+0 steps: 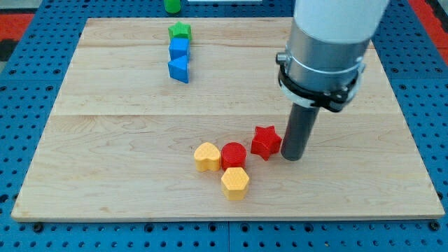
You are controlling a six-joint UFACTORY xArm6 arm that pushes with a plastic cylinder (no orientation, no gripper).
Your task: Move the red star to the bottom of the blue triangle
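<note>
The red star [265, 141] lies on the wooden board a little below and right of its middle. My tip [292, 157] stands right beside the star's right side, touching or almost touching it. The blue triangle [179, 69] lies at the upper left of the board, far from the star, with open board below it.
A blue block [179, 49] and a green star [180, 31] sit in a column just above the triangle. A green block [171, 5] sits at the view's top edge. A red cylinder [233, 155], a yellow heart [206, 157] and a yellow hexagon [235, 183] cluster left of the red star.
</note>
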